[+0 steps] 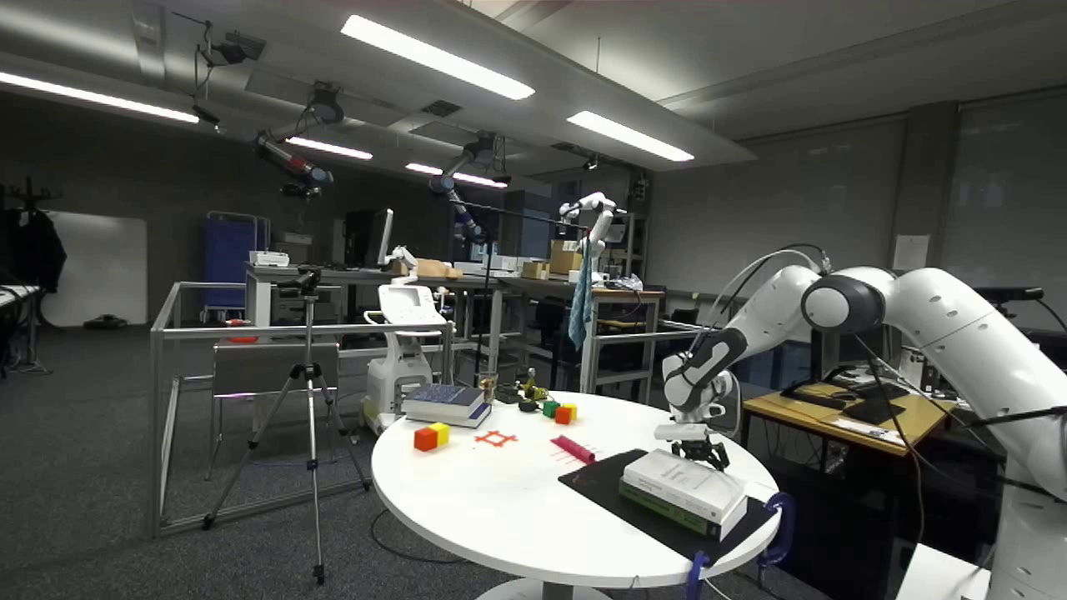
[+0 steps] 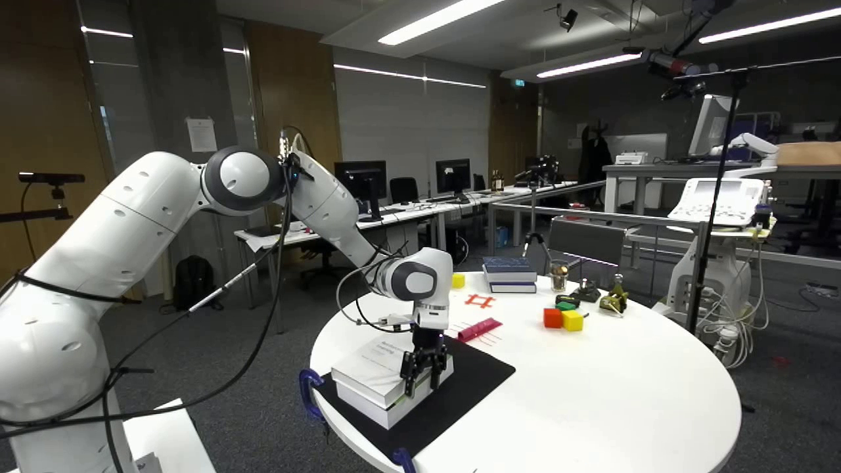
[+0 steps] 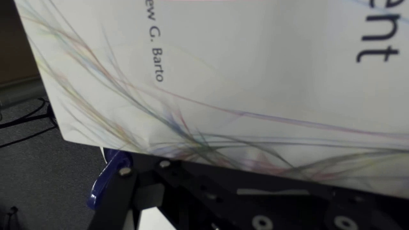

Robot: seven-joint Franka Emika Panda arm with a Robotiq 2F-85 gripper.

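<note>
A thick white book (image 1: 685, 478) with printed text lies on top of a second book with a green spine (image 1: 664, 507). The stack sits on a black mat (image 1: 588, 483) at the edge of the round white table. In both exterior views my gripper (image 1: 700, 454) is low, right beside the stack. Its two fingers (image 2: 422, 384) point down, spread apart with nothing visible between them. In the wrist view the white book's cover (image 3: 255, 64) fills most of the picture, with the black gripper linkage along its lower edge. The fingertips are hidden there, and I cannot tell whether they touch the books.
Blue clamps (image 1: 778, 529) grip the table edge by the mat. A pink ridged roll (image 2: 479, 330) lies beyond the mat. Red, yellow and green blocks (image 1: 426, 439), a red frame (image 1: 495, 438), a stack of dark blue books (image 2: 510, 270) and a glass (image 2: 559, 276) stand farther off.
</note>
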